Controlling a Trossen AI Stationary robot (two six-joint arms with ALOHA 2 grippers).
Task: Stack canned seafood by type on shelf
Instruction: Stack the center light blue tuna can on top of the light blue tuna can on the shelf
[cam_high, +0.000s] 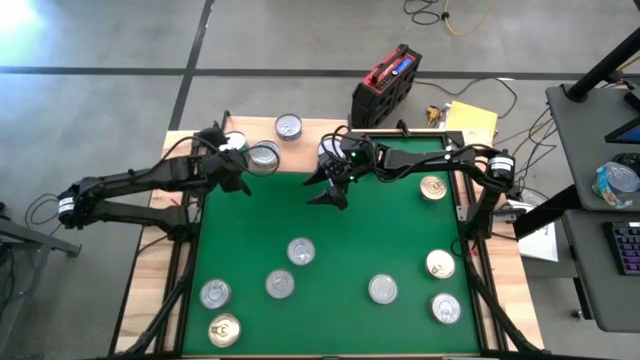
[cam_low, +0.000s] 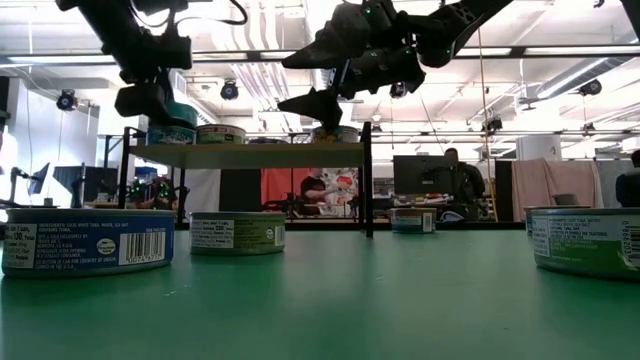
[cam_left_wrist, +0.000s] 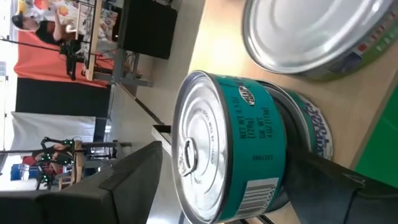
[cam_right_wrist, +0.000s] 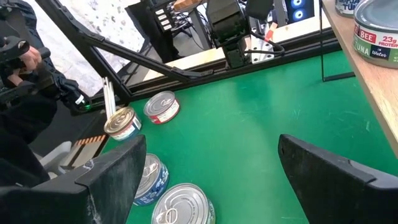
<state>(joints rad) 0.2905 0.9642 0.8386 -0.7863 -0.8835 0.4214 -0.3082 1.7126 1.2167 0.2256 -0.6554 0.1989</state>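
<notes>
The shelf (cam_high: 312, 138) stands at the mat's far edge with tins on it. In the left wrist view a teal-sided tin (cam_left_wrist: 231, 146) sits stacked on another tin (cam_left_wrist: 314, 134), next to a silver-topped one (cam_left_wrist: 311, 31). My left gripper (cam_high: 236, 168) is open just short of that stack, which shows between its fingers (cam_left_wrist: 127, 186) and beyond them. My right gripper (cam_high: 328, 190) hangs open over the green mat (cam_high: 350, 240) near the shelf's right end, with nothing between its fingers (cam_right_wrist: 112, 180). Several loose tins lie on the mat, among them a silver one (cam_high: 301, 251) and gold ones (cam_high: 224, 329) (cam_high: 433, 187).
In the low view the shelf board (cam_low: 250, 155) stands on thin black legs, with tins on the mat in front (cam_low: 88, 240) (cam_low: 237, 232) (cam_low: 585, 240). A red case (cam_high: 385, 85) and yellow papers (cam_high: 470, 120) lie beyond the table. People show in the room behind.
</notes>
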